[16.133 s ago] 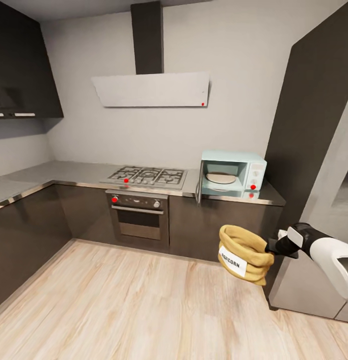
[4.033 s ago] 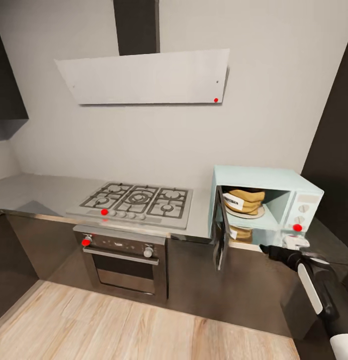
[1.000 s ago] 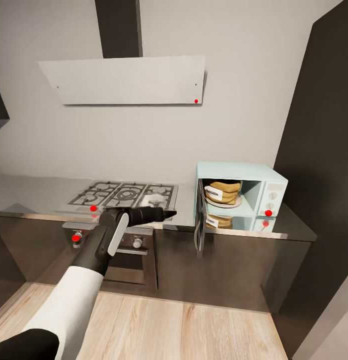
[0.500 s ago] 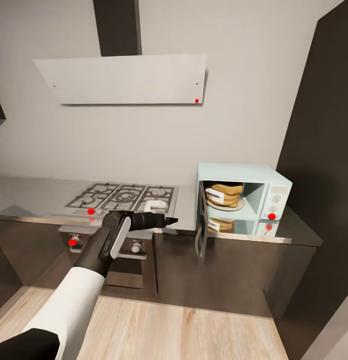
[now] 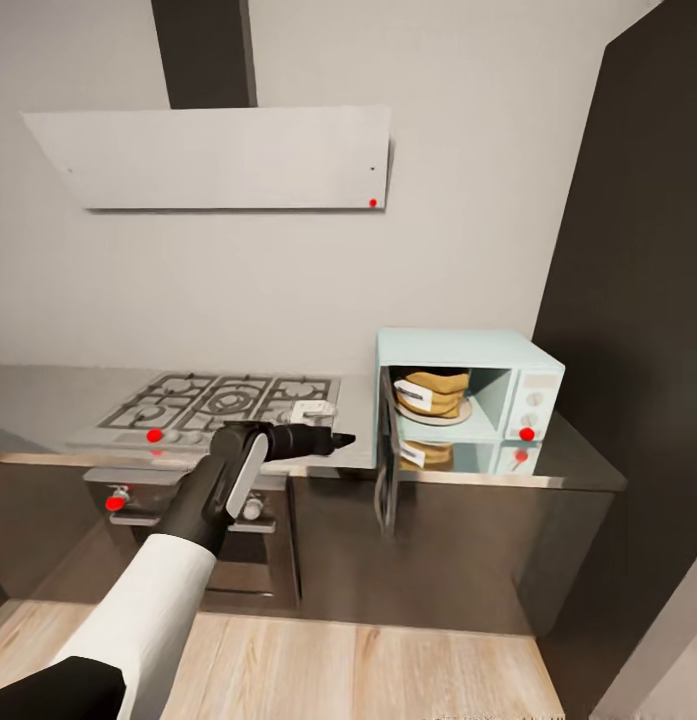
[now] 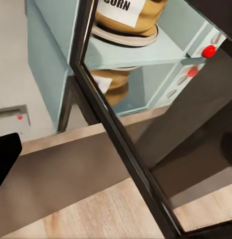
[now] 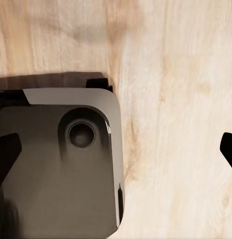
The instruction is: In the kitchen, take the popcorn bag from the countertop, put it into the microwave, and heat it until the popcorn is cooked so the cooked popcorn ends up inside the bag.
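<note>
Peeking out from behind the microwave door point(image 5: 386, 470), the popcorn bag point(image 5: 433, 392) is partly cut off: in the head view the door's edge covers its left side, and in the left wrist view its top runs out of the picture, leaving the tan sack point(image 6: 126, 17) and part of its white label readable. The bag sits on a pale round plate point(image 5: 456, 411) inside the microwave point(image 5: 466, 400), whose door stands ajar, swung toward the robot. A mirrored copy of bag and red light shows on the shiny countertop point(image 5: 573, 465) below.

The left gripper point(image 5: 338, 439) points toward the door from its hob side, just beside the door's edge and apart from the bag; its tips are wide apart with nothing between them. In the left wrist view one dark fingertip point(image 6: 5, 157) shows at the edge. The right gripper point(image 7: 118, 149) hangs over the light wood floor point(image 7: 170, 99) and a dark part of the robot's base point(image 7: 61, 164), with fingers point(image 7: 7, 152) far apart and empty.

The microwave rests on the grey steel countertop, to the right of the gas hob point(image 5: 213, 400). A built-in oven point(image 5: 188, 520) sits under the hob, a white hood point(image 5: 213, 158) hangs on the grey wall above, and a tall dark cabinet point(image 5: 638, 300) rises at the right.
</note>
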